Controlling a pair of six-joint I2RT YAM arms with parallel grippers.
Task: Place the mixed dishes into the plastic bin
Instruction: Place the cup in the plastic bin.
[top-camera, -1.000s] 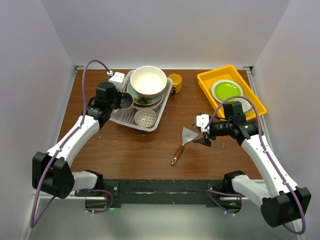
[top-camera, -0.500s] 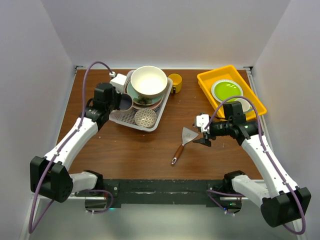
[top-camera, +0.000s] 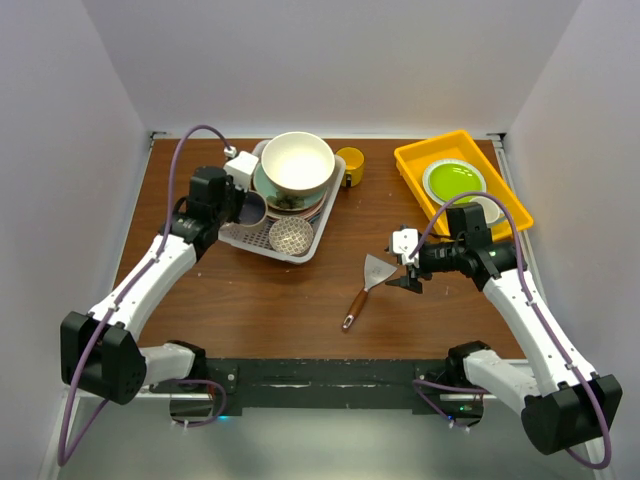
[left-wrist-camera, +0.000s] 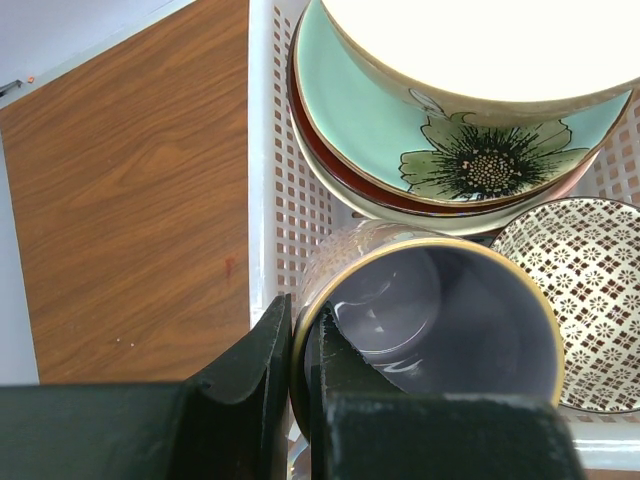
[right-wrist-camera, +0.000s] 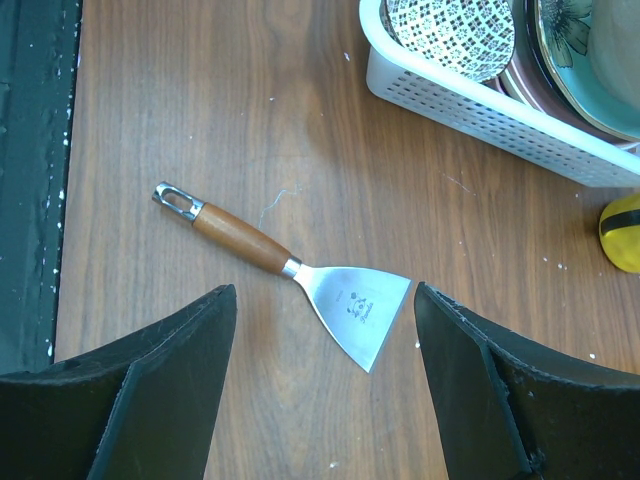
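Purple-lined cream ceramic mug (left-wrist-camera: 440, 320): rim wall pinched by left gripper (left-wrist-camera: 300, 335), inside the left end of the white perforated plastic bin (left-wrist-camera: 262, 150), beside stacked plates. Rigid, glazed, probably slippery and chip-prone; a rim grip suits it. Small yellow mug (top-camera: 350, 165): outside, just right of bin. Right gripper (right-wrist-camera: 322, 295): spread above wooden-handled metal spatula (right-wrist-camera: 240, 240).

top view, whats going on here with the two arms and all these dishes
The left gripper is shut on the rim of the purple-lined mug in the white bin, beside the stacked plates, cream bowl and small patterned bowl. The right gripper hangs open above the spatula on the table, touching nothing. The yellow mug stands outside the bin.
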